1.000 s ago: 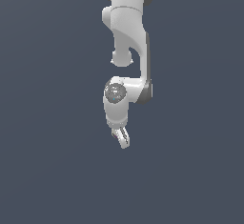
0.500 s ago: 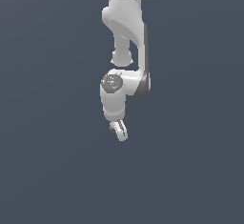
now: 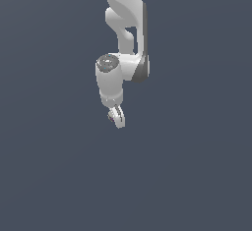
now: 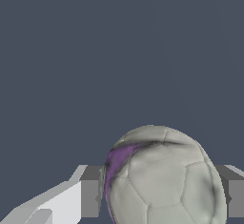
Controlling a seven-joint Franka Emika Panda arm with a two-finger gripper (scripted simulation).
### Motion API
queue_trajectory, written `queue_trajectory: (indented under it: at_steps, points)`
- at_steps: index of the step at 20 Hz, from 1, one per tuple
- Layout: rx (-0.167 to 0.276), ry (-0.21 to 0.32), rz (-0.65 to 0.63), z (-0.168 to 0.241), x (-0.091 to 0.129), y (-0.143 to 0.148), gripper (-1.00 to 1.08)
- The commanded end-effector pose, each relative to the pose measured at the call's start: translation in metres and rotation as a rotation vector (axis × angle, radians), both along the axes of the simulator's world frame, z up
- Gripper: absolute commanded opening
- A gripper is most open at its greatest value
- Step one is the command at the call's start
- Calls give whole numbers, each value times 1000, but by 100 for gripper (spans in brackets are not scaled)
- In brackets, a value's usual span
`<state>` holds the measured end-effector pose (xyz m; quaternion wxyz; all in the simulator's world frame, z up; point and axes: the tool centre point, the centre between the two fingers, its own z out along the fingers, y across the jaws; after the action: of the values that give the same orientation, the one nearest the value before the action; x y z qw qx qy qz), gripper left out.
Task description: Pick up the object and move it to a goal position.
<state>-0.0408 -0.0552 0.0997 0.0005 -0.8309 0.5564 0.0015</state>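
**Listener:** Ball position first, please. Where is the object?

**Arm:** Between my fingertips. In the wrist view the ball (image 4: 162,178) fills the gap, with one grey finger pad (image 4: 90,197) against one side and the other pad at its opposite side. My end effector (image 3: 116,117) is clamped on it. In the exterior view the ball shows only as a tiny maroon speck (image 3: 111,117) at the fingertips, far smaller than my arm.

**Listener:** What does it look like up close?

**Arm:** Pale grey-white, stitched in panels like a football, with a purplish-maroon streak curving down one side.

**Listener:** How do you expect it to handle?

**Arm:** I judge it light, given its size. The round surface gives my flat pads only a small contact patch each, so it could roll or squirt out if the grip is off-centre. Holding across its widest middle seems safest. Whether it is hard or squashy, I cannot tell.

**Listener:** Is a desk visible?

**Arm:** Only plain dark grey-blue surrounds me; I see no goal marker.
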Motion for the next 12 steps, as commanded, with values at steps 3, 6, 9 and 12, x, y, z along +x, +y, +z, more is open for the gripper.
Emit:
queue_trajectory:
  at_steps: [3,6,9,12]
  points:
    - [1,-2,0,25,-30,-14,-100]
    - [2,-2,0,40,-49,-22,-100]
    - [2,-2,0,54,-65,-30,-100]
    - [1,-2,0,65,-78,-36,-100]
